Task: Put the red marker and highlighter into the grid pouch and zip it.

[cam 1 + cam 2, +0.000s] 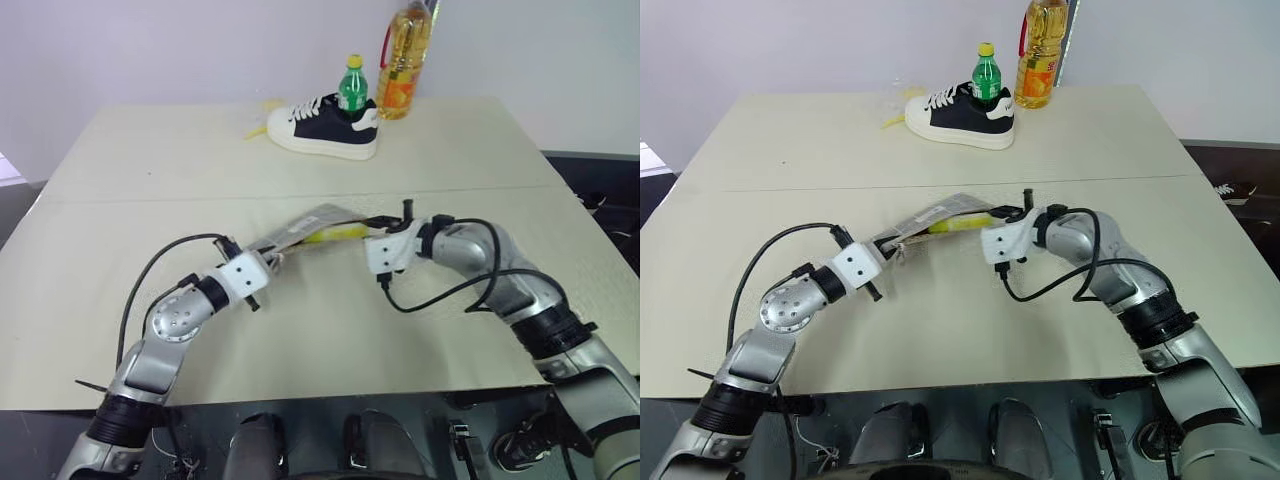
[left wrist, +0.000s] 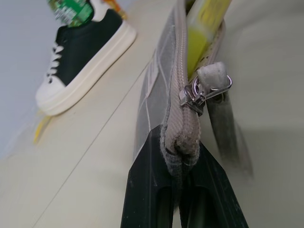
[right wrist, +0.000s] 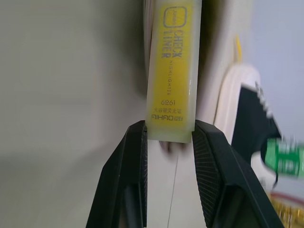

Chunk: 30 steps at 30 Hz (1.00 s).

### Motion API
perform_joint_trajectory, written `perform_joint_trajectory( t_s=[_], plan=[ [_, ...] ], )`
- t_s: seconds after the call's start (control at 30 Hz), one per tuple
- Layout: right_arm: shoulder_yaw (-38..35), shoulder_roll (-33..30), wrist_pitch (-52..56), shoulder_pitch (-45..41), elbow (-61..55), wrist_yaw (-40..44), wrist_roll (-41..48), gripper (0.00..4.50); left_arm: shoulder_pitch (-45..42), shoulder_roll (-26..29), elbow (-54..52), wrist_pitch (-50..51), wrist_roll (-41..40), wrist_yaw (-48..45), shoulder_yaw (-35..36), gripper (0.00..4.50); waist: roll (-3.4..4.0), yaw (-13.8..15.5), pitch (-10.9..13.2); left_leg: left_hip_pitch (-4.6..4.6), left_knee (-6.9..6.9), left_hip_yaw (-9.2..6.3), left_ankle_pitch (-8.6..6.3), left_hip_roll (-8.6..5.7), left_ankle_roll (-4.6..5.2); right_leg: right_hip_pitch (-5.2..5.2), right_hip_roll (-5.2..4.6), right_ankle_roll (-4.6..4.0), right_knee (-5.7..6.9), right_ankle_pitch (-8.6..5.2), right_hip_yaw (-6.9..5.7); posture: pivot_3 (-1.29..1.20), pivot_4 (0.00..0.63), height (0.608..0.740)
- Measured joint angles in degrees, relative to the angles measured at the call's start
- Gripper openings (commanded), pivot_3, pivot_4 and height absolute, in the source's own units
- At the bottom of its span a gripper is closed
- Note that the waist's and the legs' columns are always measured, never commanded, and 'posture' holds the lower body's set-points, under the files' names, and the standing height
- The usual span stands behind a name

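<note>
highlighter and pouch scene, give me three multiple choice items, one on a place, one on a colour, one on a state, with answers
1. Where does the green bottle stand?
A. inside the shoe
B. flat on the table
C. in the grid pouch

2. What colour is the pen held by the right gripper?
A. red
B. yellow
C. blue

3. How is the left gripper?
A. open, holding nothing
B. shut on the shoe
C. shut on the grid pouch

Answers: 1 A, it rises from the shoe's opening. 2 B, the highlighter is yellow. 3 C, its fingers pinch the pouch's zipper end.

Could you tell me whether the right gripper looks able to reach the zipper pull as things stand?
Probably not yet: the right gripper is shut on the highlighter, half inside the grid pouch; the zipper pull hangs near the left gripper.
</note>
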Motion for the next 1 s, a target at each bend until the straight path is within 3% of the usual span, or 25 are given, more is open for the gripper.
perform_joint_trajectory(
  t_s=[0.1, 0.33, 0.47, 0.57, 0.67, 0.9, 1.0],
  plan=[
    [0.3, 1.7, 1.3, -0.2, -1.8, 1.6, -1.5, 0.76, -0.3, -0.3, -0.6, 0.0, 0.3, -0.3, -0.4, 0.00, 0.00, 0.0, 0.0, 0.00, 0.02, 0.00, 0.00, 0.00, 0.00, 0.00, 0.00, 0.00, 0.02, 0.00, 0.00, 0.00, 0.150, 0.705],
    [0.2, 2.9, 0.7, -0.6, -3.0, 2.6, -2.4, 4.30, -0.2, -1.2, -1.0, 0.1, 0.3, -0.4, -1.1, 0.00, -0.01, 0.1, 0.0, 0.00, 0.06, 0.00, 0.00, -0.01, 0.00, 0.02, 0.00, 0.00, 0.02, 0.00, 0.00, 0.00, 0.150, 0.705],
    [-4.5, 3.7, 2.3, -1.0, -3.0, 4.2, 5.7, 4.30, 0.2, -3.5, -1.2, 3.0, -2.9, 0.0, 0.6, 0.00, 0.00, 0.0, 0.0, 0.00, 0.08, -0.02, 0.00, 0.00, 0.00, 0.03, 0.00, 0.00, 0.04, 0.00, 0.00, 0.00, 0.150, 0.705],
    [-14.4, 9.8, 16.5, -3.7, -6.8, 7.6, 22.8, 4.30, -1.0, -9.1, -2.2, 10.4, -10.3, 1.8, 4.8, 0.00, -0.01, 0.0, 0.0, -0.03, 0.26, -0.13, 0.00, 0.06, 0.01, 0.07, 0.08, -0.01, 0.14, 0.01, 0.00, 0.00, 0.150, 0.705],
    [-19.7, 10.5, 30.8, -5.8, -13.1, 10.9, 34.2, 4.30, -2.7, -11.4, -4.5, 17.9, -16.0, 1.8, 6.2, 0.00, -0.11, 0.2, -0.1, -0.03, 0.34, -0.27, -0.04, 0.08, 0.07, 0.21, 0.15, -0.02, 0.08, 0.01, -0.04, 0.00, 0.150, 0.705],
    [-19.4, 10.0, 51.2, 1.2, -18.9, 10.1, 43.7, 4.30, -6.1, -16.0, -6.7, 30.0, -25.6, 2.7, 7.8, 0.00, -0.14, 0.1, -0.1, -0.17, 0.52, -0.38, -0.08, 0.06, 0.14, 0.19, 0.11, -0.02, 0.09, 0.01, -0.07, 0.00, 0.150, 0.705],
    [-16.2, 14.0, 56.3, 3.4, -20.3, 4.6, 43.8, 4.30, -6.9, -16.4, -7.5, 31.6, -26.7, 3.7, 8.0, 0.00, -0.13, -0.4, -0.1, -0.16, 0.50, -0.38, -0.08, 0.08, 0.14, 0.15, 0.18, -0.03, 0.12, 0.01, -0.06, 0.00, 0.150, 0.705]
  ],
)
